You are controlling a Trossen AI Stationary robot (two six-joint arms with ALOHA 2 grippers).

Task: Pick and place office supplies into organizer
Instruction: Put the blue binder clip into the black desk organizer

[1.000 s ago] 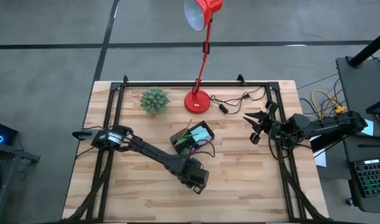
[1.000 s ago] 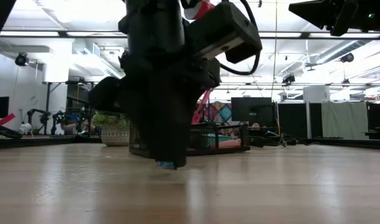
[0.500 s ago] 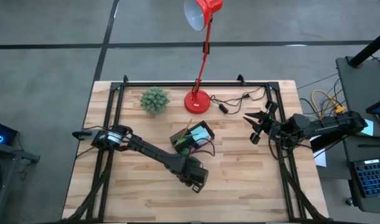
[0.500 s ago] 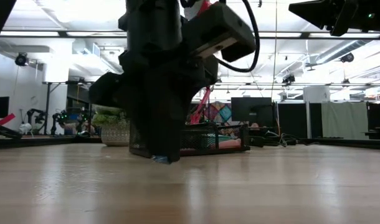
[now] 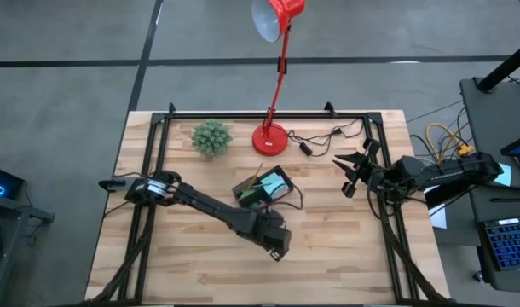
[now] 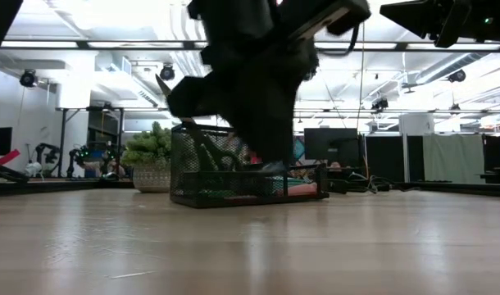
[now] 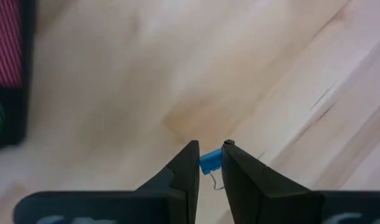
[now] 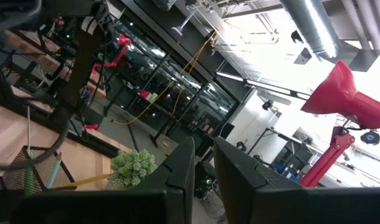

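My left gripper (image 5: 280, 248) hangs over the wooden table (image 5: 345, 247) just near-right of the organizer (image 5: 264, 189), pointing steeply down and shut on a small blue clip (image 7: 210, 162). The organizer is a black mesh tray (image 6: 209, 176) holding a blue pad, green-handled scissors and pink items; its corner (image 7: 6, 68) shows in the left wrist view. My right gripper (image 5: 351, 173) waits raised at the table's right side. Its fingers (image 8: 177, 180) point up and away with only a narrow slit and nothing between them. My left gripper pinches the clip's blue body (image 7: 210, 160) between its two fingertips, coming from above and pointing steeply down. A thin wire loop (image 7: 215, 184) of the clip shows between the fingers. The clip is lifted clear of the table.
A small green spiky plant (image 5: 211, 136) and the red lamp's round base (image 5: 270, 138) stand at the far side, with a black cable (image 5: 321, 140) running right from the base. Bare wood lies left, near and right of the organizer.
My left gripper has risen off the table with the blue clip, which rested near the tabletop a second ago and now hangs clear. The gripper has also rolled and shifted a little toward the table's right edge.
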